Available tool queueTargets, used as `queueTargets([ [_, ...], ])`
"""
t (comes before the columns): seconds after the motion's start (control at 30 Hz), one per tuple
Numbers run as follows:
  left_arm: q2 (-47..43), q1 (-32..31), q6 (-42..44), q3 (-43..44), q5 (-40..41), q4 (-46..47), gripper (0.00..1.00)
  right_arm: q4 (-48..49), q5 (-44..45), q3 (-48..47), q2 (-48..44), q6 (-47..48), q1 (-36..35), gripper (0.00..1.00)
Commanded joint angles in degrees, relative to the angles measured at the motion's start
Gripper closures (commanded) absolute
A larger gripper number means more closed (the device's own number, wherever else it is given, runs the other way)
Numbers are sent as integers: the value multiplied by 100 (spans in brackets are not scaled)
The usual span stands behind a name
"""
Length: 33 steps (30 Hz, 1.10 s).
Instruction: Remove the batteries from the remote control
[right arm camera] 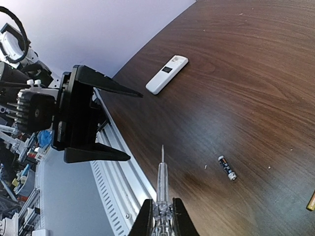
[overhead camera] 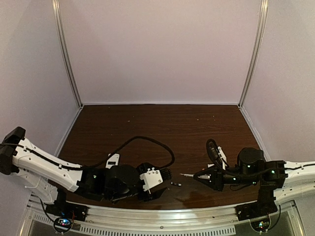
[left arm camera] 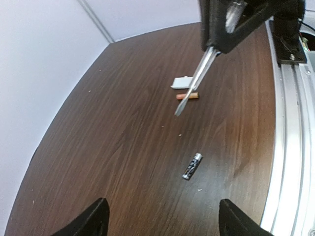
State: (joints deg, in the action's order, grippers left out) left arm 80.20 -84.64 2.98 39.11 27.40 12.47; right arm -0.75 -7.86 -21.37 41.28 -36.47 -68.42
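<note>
L gripper [left arm camera: 162, 219] open, empty, at desk [overhead camera: 147, 123] front edge. R gripper [right arm camera: 161, 212] clamped on screwdriver [right arm camera: 162, 169]. Remote control [right arm camera: 167, 73] lies back-up, front-left area, recess showing. Dark battery [left arm camera: 192, 166] lies betw. grippers; orange battery [left arm camera: 188, 96] just beside white square piece [left arm camera: 181, 81].

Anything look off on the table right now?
Nothing damaged. Loose on the table: a dark battery near the front edge, an orange battery beside a small white piece. The remote control lies apart, its dark recess showing.
</note>
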Motion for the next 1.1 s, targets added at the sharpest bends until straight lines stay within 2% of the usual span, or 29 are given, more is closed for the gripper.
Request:
queueTargets([
  [0.0,447,-81,807,457,-591,151,24,407,-772,119,184,-93,-13,100],
  [0.3,1051,-294,1078,1138,-758,-45,35,734,-1267,134,583,-141,-32,100],
  [0.53,1312,-343,1125,1399,-817,-90,53,885,-1332,133,744,-150,-48,100],
  [0.73,1467,-351,1134,1529,-801,-116,63,963,-1389,133,847,-161,-59,100],
  [0.83,1532,-352,1134,1625,-827,-172,72,964,-1382,141,832,-159,-66,100],
  [1.07,1611,-408,1177,1784,-798,-212,74,946,-1325,134,859,-151,-79,100],
])
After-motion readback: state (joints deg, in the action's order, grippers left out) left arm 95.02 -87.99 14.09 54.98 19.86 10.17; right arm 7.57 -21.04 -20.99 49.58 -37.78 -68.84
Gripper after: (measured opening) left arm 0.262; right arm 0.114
